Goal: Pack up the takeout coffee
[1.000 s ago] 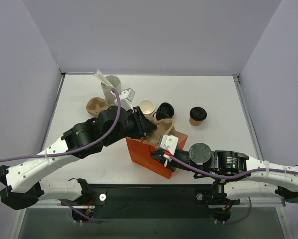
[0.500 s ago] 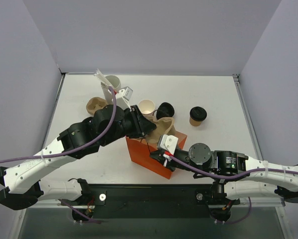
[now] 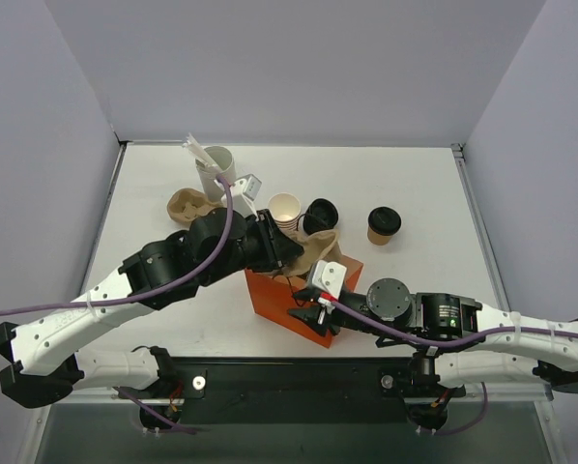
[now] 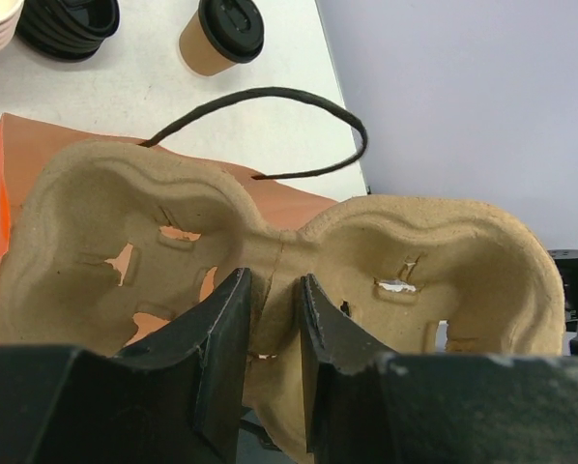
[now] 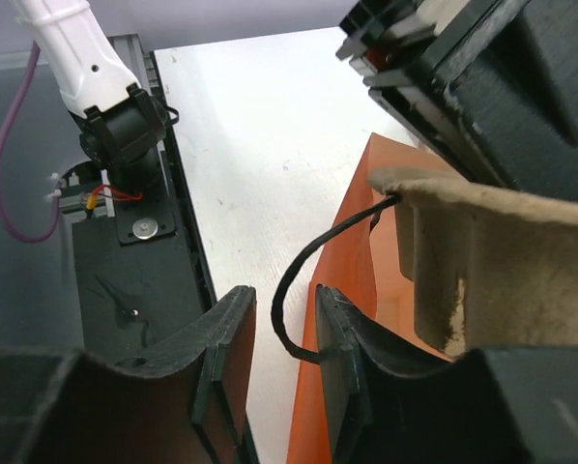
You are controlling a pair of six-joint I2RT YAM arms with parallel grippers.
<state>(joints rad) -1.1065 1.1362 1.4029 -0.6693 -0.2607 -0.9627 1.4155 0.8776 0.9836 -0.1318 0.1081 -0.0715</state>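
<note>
The takeout coffee (image 3: 384,224), a tan cup with a black lid, stands on the table at the right, apart from both grippers; it also shows in the left wrist view (image 4: 223,34). My left gripper (image 3: 294,249) is shut on the middle ridge of a brown pulp cup carrier (image 4: 405,261), held over the mouth of the orange paper bag (image 3: 289,300). My right gripper (image 5: 284,338) is at the bag's near rim with its jaws a little apart. The bag's black cord handle (image 5: 284,290) and its wall (image 5: 352,251) lie between them.
A stack of lidless tan cups (image 3: 285,208) and a pile of black lids (image 3: 320,213) stand behind the bag. A second pulp carrier (image 3: 187,205) and a white cup with utensils (image 3: 215,164) are at the back left.
My right gripper's fingers have spread slightly at the bag's near rim. My left arm shifted a little and came back, the carrier still in its jaws.
</note>
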